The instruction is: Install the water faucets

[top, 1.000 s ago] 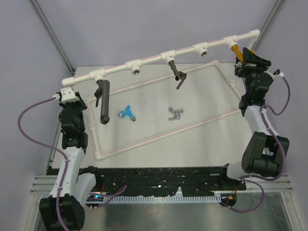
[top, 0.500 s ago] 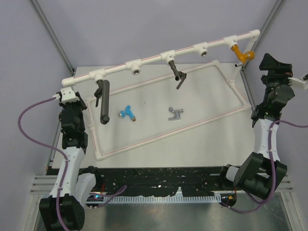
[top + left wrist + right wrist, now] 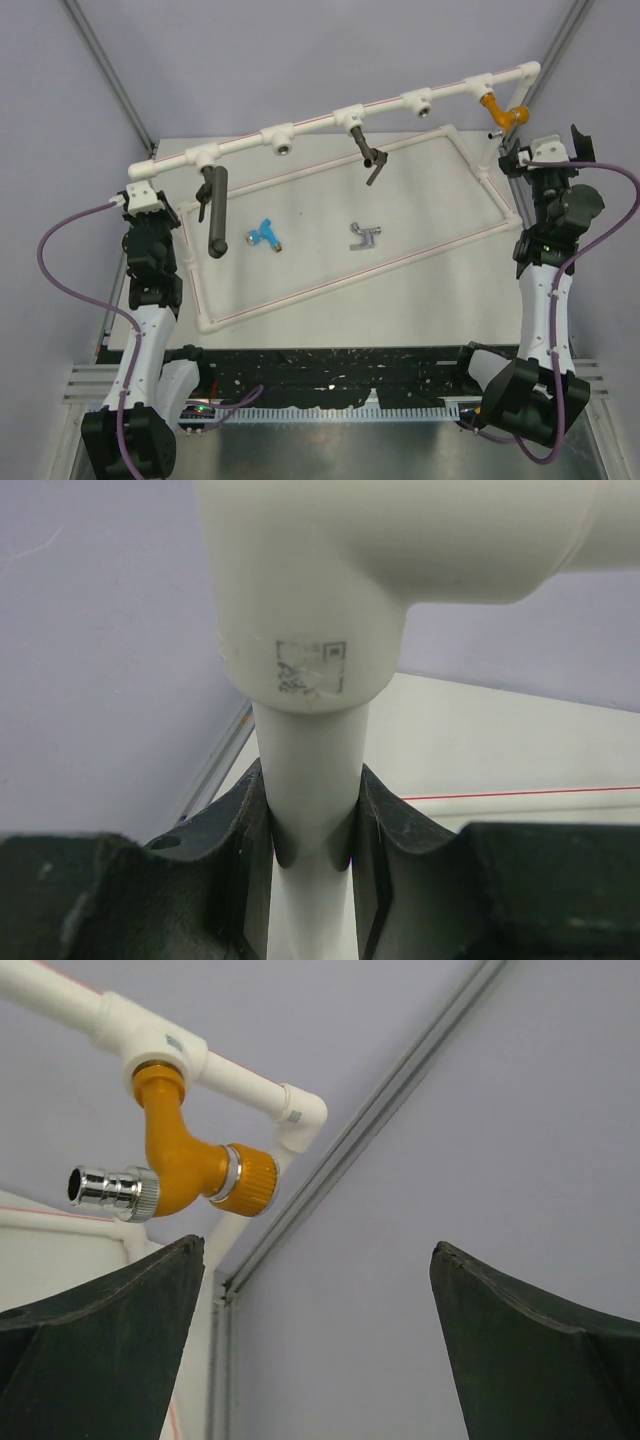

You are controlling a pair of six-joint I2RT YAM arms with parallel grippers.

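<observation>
An orange-gold faucet point(image 3: 500, 110) hangs screwed into the right end of the white pipe point(image 3: 330, 112); the right wrist view shows this faucet point(image 3: 185, 1175) with its silver spout pointing left. My right gripper point(image 3: 545, 150) is open and empty, below and to the right of it, not touching; in its own view the right gripper point(image 3: 318, 1250) frames bare wall and a metal post. A blue faucet point(image 3: 266, 234) and a silver-grey faucet point(image 3: 365, 236) lie loose on the table. My left gripper point(image 3: 310, 815) is shut on the pipe's upright post point(image 3: 310, 740) at the frame's left end.
A long dark grey cylinder point(image 3: 216, 215) hangs from the left socket. A small dark lever fitting point(image 3: 368, 158) hangs from the middle socket. A white pipe rectangle point(image 3: 350, 275) lies on the table around the loose faucets. Metal enclosure posts point(image 3: 545, 45) rise at the back corners.
My right gripper has let go of the orange-gold faucet, opened wide and drawn back to the right and nearer. The left arm has not moved.
</observation>
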